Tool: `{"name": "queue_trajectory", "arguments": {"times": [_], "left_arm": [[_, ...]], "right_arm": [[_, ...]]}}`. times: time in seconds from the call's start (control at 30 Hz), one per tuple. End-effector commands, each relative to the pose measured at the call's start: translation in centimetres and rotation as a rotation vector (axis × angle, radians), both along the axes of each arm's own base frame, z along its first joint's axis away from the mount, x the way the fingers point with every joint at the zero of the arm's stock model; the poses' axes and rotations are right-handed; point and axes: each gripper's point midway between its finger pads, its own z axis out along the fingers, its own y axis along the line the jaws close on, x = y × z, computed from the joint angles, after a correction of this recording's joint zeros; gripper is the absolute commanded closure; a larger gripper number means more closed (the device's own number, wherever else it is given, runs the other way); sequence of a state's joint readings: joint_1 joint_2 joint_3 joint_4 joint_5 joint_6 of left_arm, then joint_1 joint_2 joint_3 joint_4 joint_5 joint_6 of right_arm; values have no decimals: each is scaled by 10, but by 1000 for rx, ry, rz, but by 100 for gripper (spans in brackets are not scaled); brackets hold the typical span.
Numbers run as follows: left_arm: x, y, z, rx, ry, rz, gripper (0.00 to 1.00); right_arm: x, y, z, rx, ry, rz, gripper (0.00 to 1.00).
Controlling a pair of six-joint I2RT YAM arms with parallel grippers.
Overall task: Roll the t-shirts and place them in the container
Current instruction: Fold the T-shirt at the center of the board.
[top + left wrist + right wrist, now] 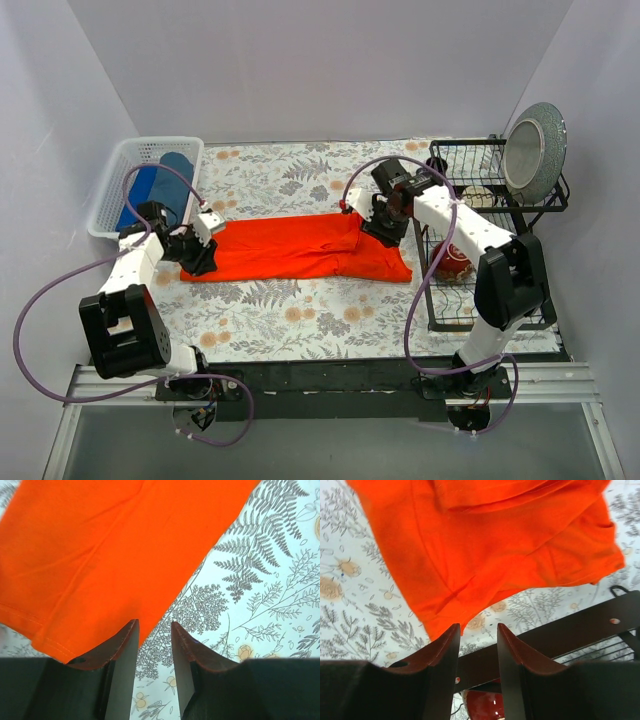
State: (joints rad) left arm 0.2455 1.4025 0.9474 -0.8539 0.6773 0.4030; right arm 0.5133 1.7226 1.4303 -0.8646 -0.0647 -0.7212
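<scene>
Flanking orange-red t-shirt [290, 248], left gripper [154, 625] and right gripper [477, 627] both parted, empty. You pinch hem squarely, keep folded edges aligned, roll tight.

Table [300, 320], fern-print cover; orange-red t-shirt [290, 250] flat across centre; white basket [108, 205] far-left corner; black wire rack [465, 145] along right side.

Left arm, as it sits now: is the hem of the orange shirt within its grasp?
No. The left gripper is open, right at the hem corner of the orange shirt. Only bare tablecloth shows between its fingers, and nothing blocks the way.
</scene>
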Motion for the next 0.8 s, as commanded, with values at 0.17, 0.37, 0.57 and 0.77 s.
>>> {"name": "queue_trajectory", "arguments": {"times": [0.17, 0.37, 0.57, 0.77], "left_arm": [[-7, 20, -38, 134, -16, 34, 72], [-2, 31, -62, 173, 14, 85, 72], [-13, 48, -85, 265, 83, 109, 73], [-47, 51, -97, 334, 108, 53, 74]], "right_arm": [[-38, -16, -28, -74, 163, 91, 59], [-40, -27, -52, -139, 177, 132, 61], [-21, -34, -70, -209, 154, 169, 61], [3, -44, -79, -263, 130, 149, 63]]}}
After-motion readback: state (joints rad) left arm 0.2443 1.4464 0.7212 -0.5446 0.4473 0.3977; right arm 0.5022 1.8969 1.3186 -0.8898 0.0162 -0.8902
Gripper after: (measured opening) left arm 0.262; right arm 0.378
